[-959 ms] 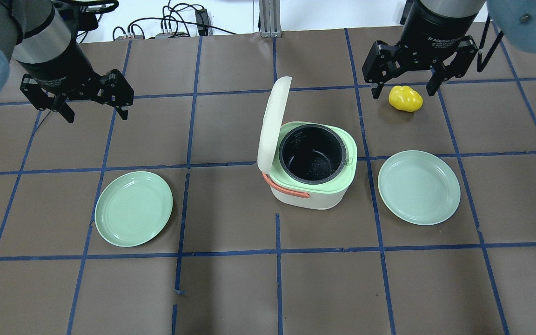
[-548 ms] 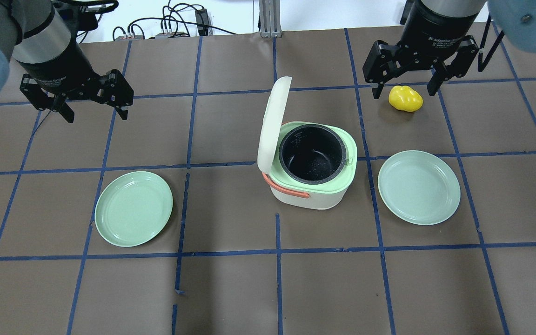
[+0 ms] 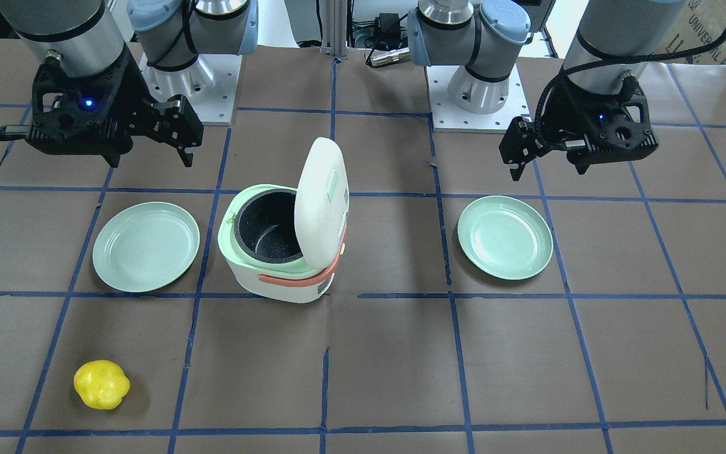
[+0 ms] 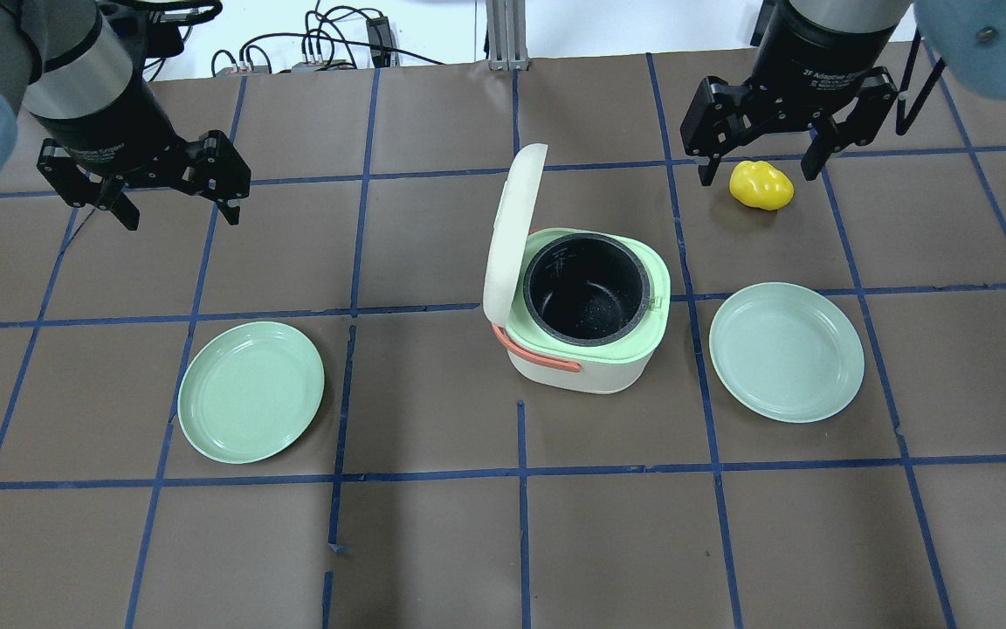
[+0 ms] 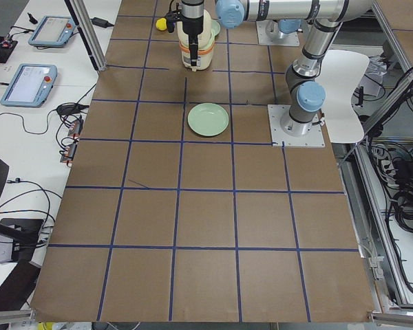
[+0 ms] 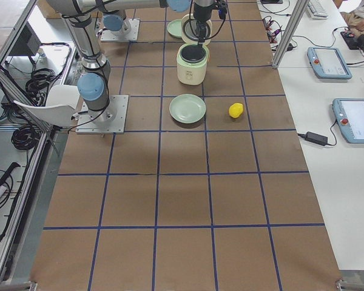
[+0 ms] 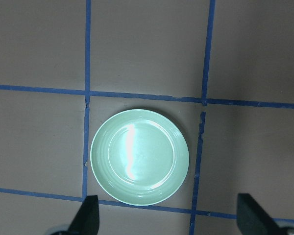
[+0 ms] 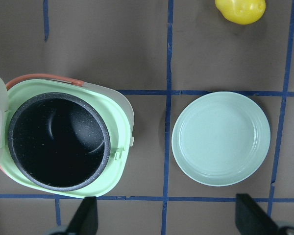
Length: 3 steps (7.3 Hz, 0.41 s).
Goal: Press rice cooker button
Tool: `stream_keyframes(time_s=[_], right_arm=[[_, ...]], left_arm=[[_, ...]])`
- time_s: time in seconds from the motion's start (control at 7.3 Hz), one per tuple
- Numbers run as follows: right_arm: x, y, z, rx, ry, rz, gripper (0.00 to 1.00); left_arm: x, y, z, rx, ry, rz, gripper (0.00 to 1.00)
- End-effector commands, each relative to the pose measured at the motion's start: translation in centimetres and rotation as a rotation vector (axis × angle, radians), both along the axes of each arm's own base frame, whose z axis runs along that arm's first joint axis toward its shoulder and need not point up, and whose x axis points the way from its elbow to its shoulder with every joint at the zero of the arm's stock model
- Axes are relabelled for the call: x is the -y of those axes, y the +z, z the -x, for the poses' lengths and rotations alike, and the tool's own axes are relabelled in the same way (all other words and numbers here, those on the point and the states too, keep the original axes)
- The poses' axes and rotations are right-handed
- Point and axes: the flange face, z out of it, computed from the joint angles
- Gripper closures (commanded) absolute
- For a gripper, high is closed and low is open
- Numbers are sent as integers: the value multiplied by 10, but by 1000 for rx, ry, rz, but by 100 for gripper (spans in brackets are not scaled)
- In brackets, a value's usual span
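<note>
The rice cooker (image 4: 586, 310) stands mid-table, white with a pale green top and an orange handle. Its lid (image 4: 512, 236) stands upright and open, and the black inner pot is empty. A small latch tab (image 8: 122, 154) sits on the cooker's rim facing the right plate. My left gripper (image 4: 175, 188) hangs open and empty high above the table, over the left plate (image 7: 139, 156). My right gripper (image 4: 756, 166) hangs open and empty high above the table, to the right of the cooker (image 8: 63, 142). Neither gripper touches the cooker.
Two pale green plates lie on the brown paper, one left of the cooker (image 4: 251, 391) and one right of it (image 4: 787, 351). A yellow pepper-like toy (image 4: 761, 185) lies beyond the right plate. Cables lie at the table's far edge.
</note>
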Motion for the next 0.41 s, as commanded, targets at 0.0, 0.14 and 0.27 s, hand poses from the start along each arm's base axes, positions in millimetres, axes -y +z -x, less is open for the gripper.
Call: stream_keyframes(time_s=[0.0, 0.14, 0.27], right_arm=[[0, 0, 0, 0, 0, 0, 1], [0, 0, 0, 1, 0, 0, 1], [0, 0, 0, 3, 0, 0, 1]], left_arm=[[0, 0, 0, 0, 0, 0, 0], [0, 0, 0, 0, 0, 0, 0], [0, 0, 0, 0, 0, 0, 0]])
